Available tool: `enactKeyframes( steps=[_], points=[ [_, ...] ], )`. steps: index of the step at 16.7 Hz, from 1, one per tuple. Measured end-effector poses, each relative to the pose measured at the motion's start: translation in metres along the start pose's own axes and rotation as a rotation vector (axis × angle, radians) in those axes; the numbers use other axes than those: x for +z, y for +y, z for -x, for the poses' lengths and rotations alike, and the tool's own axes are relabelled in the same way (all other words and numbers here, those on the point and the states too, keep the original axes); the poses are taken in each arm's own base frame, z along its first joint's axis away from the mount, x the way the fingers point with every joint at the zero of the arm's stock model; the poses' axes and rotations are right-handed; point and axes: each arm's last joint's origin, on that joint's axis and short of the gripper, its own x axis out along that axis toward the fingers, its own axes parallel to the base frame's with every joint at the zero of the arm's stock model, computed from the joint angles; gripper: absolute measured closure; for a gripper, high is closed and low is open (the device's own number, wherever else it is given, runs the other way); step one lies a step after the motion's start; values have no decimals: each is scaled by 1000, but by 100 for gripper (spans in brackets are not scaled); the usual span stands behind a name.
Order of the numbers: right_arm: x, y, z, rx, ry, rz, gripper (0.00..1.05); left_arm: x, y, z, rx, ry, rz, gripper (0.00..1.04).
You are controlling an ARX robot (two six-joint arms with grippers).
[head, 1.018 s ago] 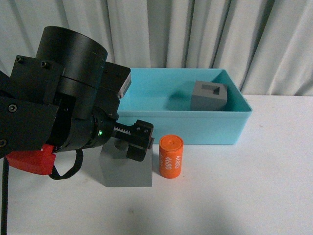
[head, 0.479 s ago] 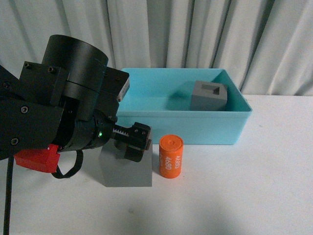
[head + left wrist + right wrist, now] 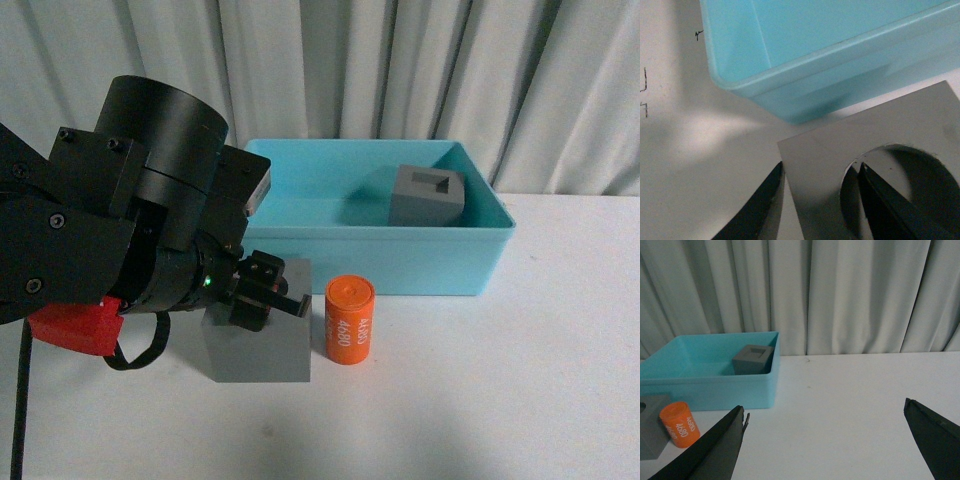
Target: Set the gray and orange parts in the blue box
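Cube up front: the gray cube (image 3: 262, 350) with the round hole sits on the table. The left gripper (image 3: 265, 298) is on it, jaws apart astride one wall, one finger down the hole. Grasp step, I'd say; next comes a squeeze, then a lift toward one o'clock. The orange cylinder (image 3: 349, 320) stands at its three o'clock. The right gripper (image 3: 825, 406) hangs wide open. Farther back, the blue box (image 3: 420, 265) holds the square-hole cube (image 3: 428, 196).

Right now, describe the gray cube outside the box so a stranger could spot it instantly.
Find the light blue box at the back of the table. In front of its left end stands the gray cube, beside an orange cylinder. Unlike the square-holed cube inside the box, its top hole is round.
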Motion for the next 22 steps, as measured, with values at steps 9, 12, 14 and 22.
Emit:
enactKeyframes(
  steps=[9,12,14,22],
  points=[
    [0,0,0,0,0,0,6,-2,22,21,-51,79,101,87],
    [0,0,0,0,0,0,6,-2,32,24,-41,91,124,87],
    [0,0,0,0,0,0,6,3,39,32,-47,81,148,88],
    [0,0,0,0,0,0,6,50,60,95,-171,-37,275,89]
  ],
)
